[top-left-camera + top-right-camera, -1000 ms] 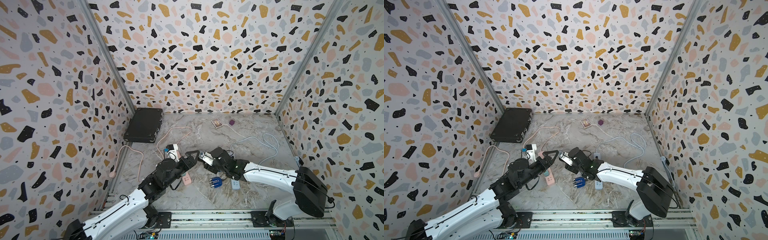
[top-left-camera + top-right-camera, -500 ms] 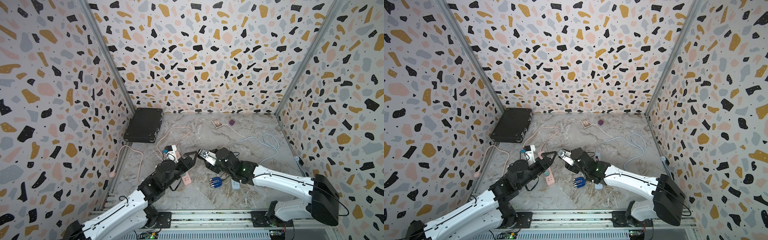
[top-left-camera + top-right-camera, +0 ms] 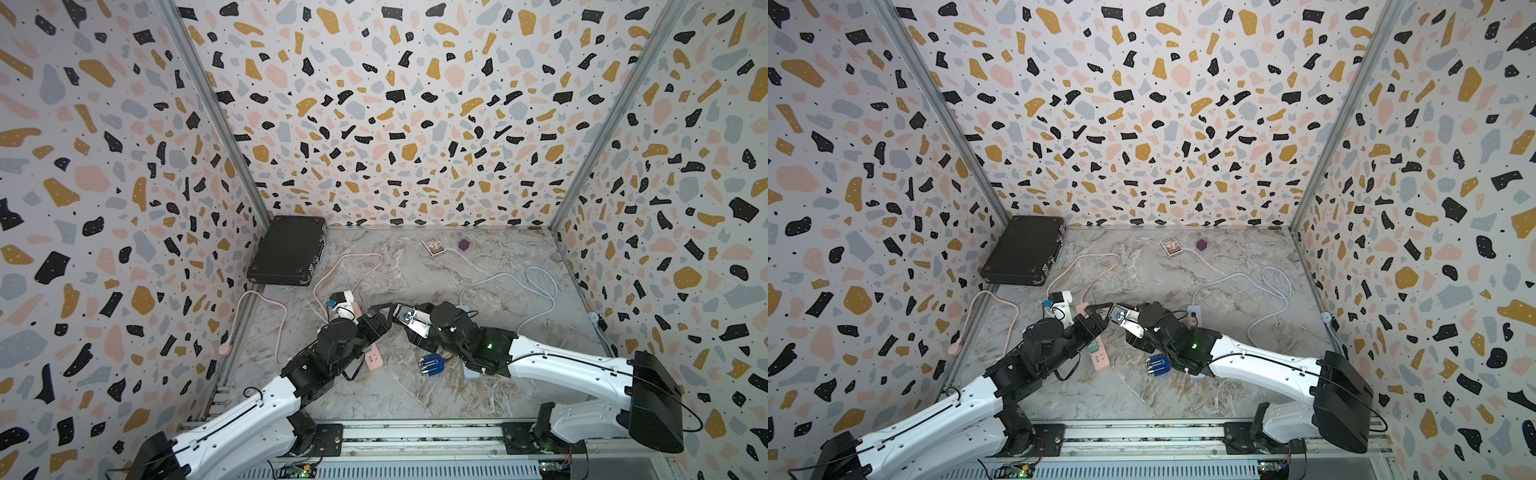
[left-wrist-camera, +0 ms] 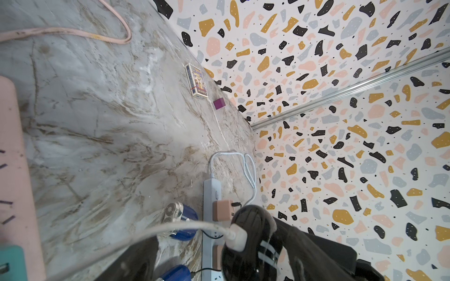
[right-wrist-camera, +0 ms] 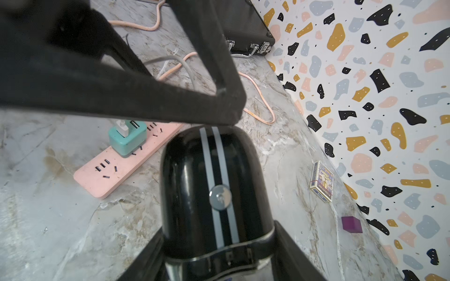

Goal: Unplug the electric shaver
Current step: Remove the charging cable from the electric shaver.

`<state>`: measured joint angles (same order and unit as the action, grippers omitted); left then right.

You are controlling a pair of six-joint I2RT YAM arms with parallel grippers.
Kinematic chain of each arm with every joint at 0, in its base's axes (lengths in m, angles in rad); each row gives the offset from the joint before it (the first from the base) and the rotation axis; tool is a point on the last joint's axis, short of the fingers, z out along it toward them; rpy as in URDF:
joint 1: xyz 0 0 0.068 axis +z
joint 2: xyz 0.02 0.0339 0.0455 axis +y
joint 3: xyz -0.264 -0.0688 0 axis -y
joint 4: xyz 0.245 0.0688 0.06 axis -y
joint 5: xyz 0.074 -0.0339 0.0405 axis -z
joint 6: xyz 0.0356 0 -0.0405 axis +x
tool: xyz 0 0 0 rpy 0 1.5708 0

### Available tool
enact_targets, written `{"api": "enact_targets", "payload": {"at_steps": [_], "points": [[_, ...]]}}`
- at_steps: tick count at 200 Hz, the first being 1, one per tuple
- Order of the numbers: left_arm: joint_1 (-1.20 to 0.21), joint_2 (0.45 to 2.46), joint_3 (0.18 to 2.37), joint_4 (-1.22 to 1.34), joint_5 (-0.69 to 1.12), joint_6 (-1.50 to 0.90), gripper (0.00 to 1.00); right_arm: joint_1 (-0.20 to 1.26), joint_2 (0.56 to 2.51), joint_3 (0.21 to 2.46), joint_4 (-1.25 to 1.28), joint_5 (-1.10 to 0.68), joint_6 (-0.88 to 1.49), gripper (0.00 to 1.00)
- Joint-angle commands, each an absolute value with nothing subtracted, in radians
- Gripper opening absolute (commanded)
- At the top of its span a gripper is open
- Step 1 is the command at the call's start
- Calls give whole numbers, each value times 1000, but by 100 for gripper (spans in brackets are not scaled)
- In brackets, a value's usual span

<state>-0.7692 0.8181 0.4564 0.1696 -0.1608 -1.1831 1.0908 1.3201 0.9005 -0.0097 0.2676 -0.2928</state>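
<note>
In both top views, found electric shaver (image 3: 407, 319) held off the table (image 3: 415, 399), clamped in right gripper (image 3: 411, 325); noted left gripper (image 3: 384, 316) at its end, jaws apart. In left wrist view, observed white plug (image 4: 237, 237) seated in shaver. In right wrist view, confirmed grip across body. Recommend pinching plug, not cable (image 4: 155, 230), and pulling straight.

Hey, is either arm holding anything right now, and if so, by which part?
The right tool grips the black shaver by the end opposite its plug. The left tool is open at that plug, gripping nothing.
</note>
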Motion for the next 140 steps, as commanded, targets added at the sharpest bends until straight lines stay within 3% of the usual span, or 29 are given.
{"api": "enact_targets", "payload": {"at_steps": [1,21,101,127,140], "points": [[-767,813,438,241,-195,-1169,73,1098,1303,901,20,296,-293,25],[-768,806,433,239,-212,-1168,63,1098,1301,894,21,304,-294,24],[-768,876,404,394,-196,-1182,61,1100,1294,885,39,282,-269,24],[-768,901,389,444,-177,-1211,57,1101,1295,881,55,283,-263,23],[-768,904,375,467,-179,-1222,49,1102,1297,881,55,282,-262,23]]}}
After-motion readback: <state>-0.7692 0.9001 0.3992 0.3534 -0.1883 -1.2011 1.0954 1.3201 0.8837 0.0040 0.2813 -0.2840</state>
